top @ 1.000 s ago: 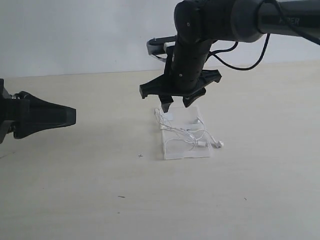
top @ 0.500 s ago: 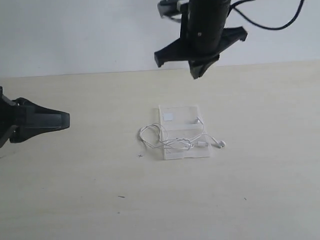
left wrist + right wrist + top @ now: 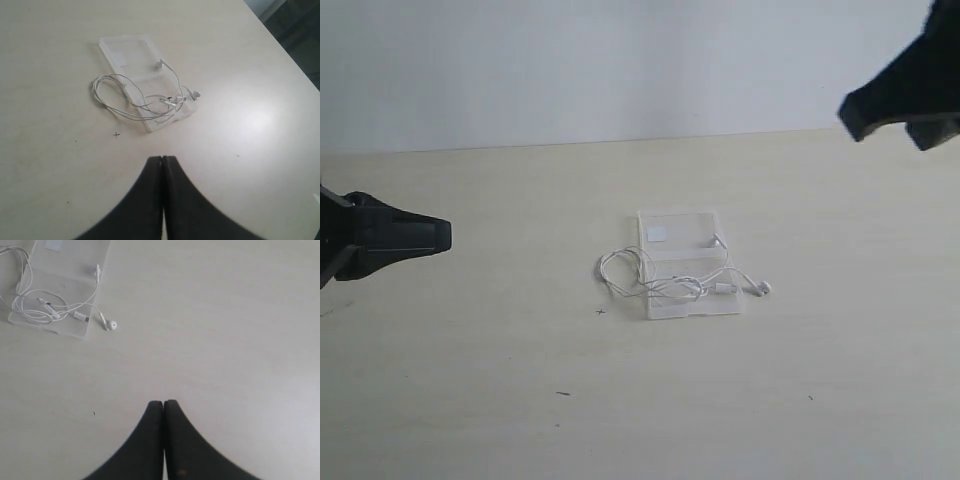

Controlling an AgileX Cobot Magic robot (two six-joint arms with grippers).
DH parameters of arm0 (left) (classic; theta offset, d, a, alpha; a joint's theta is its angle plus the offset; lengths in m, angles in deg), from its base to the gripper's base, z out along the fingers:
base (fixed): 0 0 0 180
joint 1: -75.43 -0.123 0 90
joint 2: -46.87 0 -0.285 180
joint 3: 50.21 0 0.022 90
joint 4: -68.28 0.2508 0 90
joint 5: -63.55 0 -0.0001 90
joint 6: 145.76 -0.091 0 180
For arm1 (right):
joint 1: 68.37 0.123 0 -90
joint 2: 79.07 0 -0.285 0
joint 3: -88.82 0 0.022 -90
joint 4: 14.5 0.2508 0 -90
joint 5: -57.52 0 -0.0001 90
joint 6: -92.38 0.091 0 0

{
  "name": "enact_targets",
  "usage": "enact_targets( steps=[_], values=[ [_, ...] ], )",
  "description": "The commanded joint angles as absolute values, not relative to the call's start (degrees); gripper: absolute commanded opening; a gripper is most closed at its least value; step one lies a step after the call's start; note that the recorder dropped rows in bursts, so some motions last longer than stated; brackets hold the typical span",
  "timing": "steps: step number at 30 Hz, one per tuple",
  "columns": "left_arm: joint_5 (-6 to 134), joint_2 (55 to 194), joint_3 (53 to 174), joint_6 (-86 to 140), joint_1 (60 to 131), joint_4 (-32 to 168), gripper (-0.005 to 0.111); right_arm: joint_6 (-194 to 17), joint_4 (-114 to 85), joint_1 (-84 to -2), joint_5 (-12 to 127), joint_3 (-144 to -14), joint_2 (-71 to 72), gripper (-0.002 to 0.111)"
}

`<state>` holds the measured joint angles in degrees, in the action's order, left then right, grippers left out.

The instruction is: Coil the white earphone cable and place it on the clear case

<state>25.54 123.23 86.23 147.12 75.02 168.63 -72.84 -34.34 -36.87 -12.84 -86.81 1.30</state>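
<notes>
The clear case (image 3: 682,228) lies flat and opened out near the table's middle, with a small white sticker (image 3: 656,234) on one half. The white earphone cable (image 3: 665,285) lies loosely looped across the case's near half; one loop (image 3: 620,268) spills onto the table at its left, and an earbud (image 3: 761,288) rests just off its right edge. My left gripper (image 3: 448,235) is shut and empty, far to the left of the case. My right gripper (image 3: 163,402) is shut and empty, raised at the upper right, away from the case (image 3: 82,257). Case (image 3: 132,50) and cable (image 3: 145,102) show in the left wrist view beyond my left gripper (image 3: 162,158).
The pale wooden table (image 3: 640,400) carries a small dark cross mark (image 3: 601,311) left of the case and a few dark specks (image 3: 562,393). A white wall (image 3: 570,70) backs the table. Its far edge and a dark floor (image 3: 295,35) show in the left wrist view.
My right gripper has let go of the cable, shut, and risen away to the upper right. The cable now lies slack over the case with a loop on the table. The left gripper drew back slightly.
</notes>
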Motion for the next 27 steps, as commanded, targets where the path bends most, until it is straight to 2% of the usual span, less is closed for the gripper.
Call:
enact_targets(
  steps=[1,22,27],
  values=[
    [25.7,123.2,85.9,146.9,74.8,168.2,0.0,-73.1,-34.6,-37.2,-12.4,-84.6,-7.1,0.0],
    [25.7,123.2,85.9,146.9,74.8,168.2,0.0,-70.1,-33.5,-37.2,-11.9,-84.6,-26.9,0.0],
    [25.7,123.2,85.9,146.9,74.8,168.2,0.0,-69.0,-31.6,-43.8,24.5,-73.2,-38.8,0.0]
  ],
)
